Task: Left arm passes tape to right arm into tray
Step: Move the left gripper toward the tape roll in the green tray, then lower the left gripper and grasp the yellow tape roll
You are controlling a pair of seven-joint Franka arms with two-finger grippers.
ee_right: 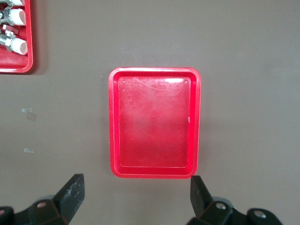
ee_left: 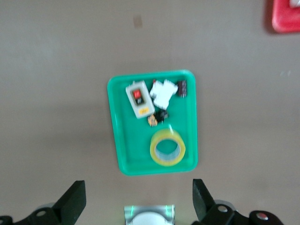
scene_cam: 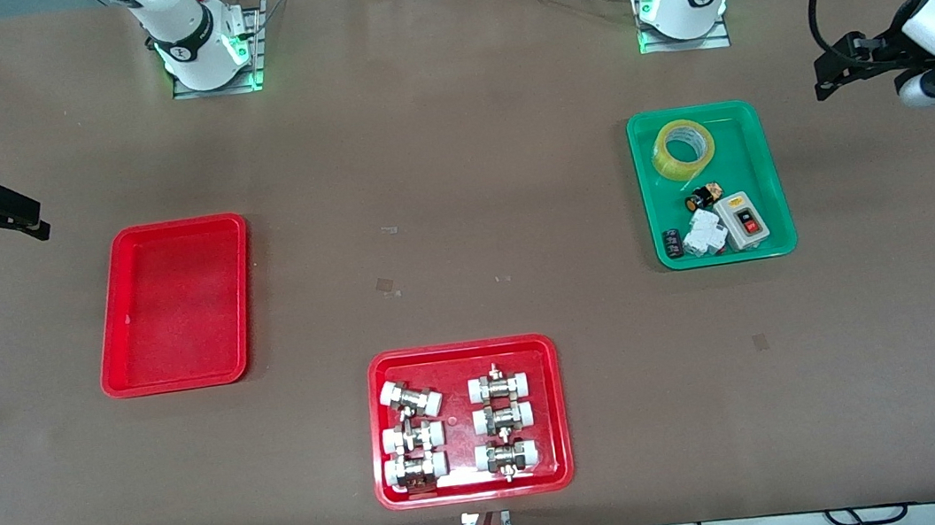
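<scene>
The tape (scene_cam: 684,148) is a yellow roll lying flat in the green tray (scene_cam: 769,172), at that tray's end nearest the robots' bases. It also shows in the left wrist view (ee_left: 167,148). The tray (scene_cam: 176,304) is red and empty at the right arm's end of the table, and also shows in the right wrist view (ee_right: 154,122). My left gripper (scene_cam: 825,80) is open and empty, up over the table beside the green tray (ee_left: 115,140). My right gripper (scene_cam: 33,225) is open and empty, up over the table beside the red tray. Each gripper's own open fingers show in the left wrist view (ee_left: 138,199) and the right wrist view (ee_right: 136,197).
The green tray also holds a grey switch box (scene_cam: 743,220), a white part (scene_cam: 703,233) and small black parts (scene_cam: 702,197). A second red tray (scene_cam: 475,484) with several white-capped metal fittings sits at the table's middle, nearest the front camera; its corner shows in the right wrist view (ee_right: 16,70).
</scene>
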